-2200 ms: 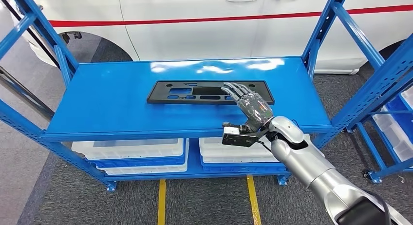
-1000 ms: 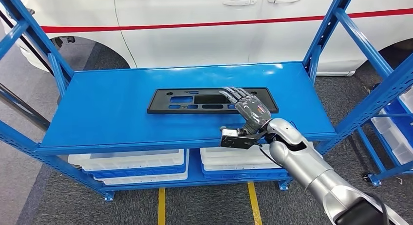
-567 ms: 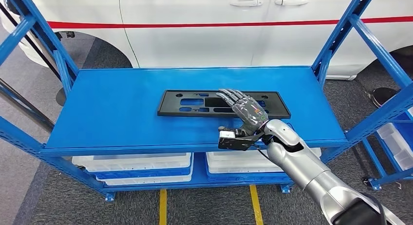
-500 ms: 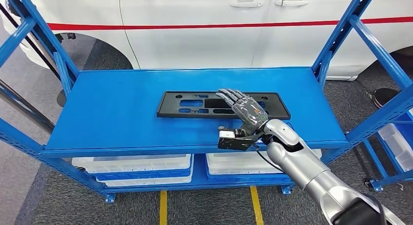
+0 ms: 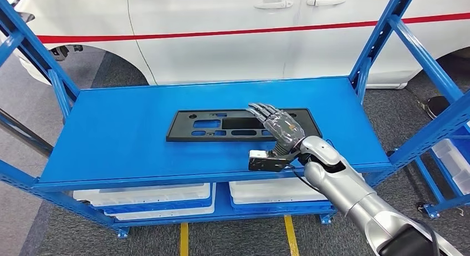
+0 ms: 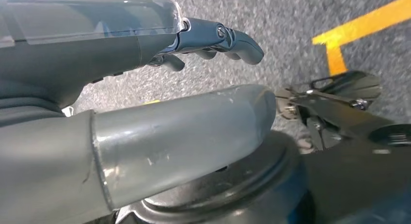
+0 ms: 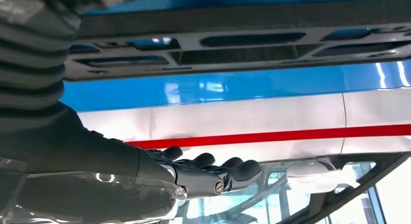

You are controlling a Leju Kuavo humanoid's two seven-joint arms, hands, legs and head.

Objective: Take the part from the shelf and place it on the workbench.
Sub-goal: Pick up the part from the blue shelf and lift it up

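So, your right hand (image 5: 280, 128) hovers above the right half of the black panel (image 5: 221, 124), fingers stretched out flat and spread, holding nothing. In the right wrist view the fingers (image 7: 228, 169) stand clear of the panel (image 7: 242, 47) with a gap between, so I judge there is no contact yet. The panel itself lies flat near the middle of the blue shelf (image 5: 122, 128), long side running across in front of you, with its cut-outs facing up. That flat lie is why the palm faces down: a thin plate on a smooth deck offers no edge to pinch from above, so you will likely need to get fingers over its far edge or drag it toward the front lip before closing on it. Your left hand (image 6: 145, 88) hangs low over the grey floor (image 6: 291, 15), by a yellow line (image 6: 358, 25), with nothing in it, fingers loosely extended. A white car (image 5: 233, 29) stands behind the shelf, and pale bins (image 5: 149, 195) sit on the tier below
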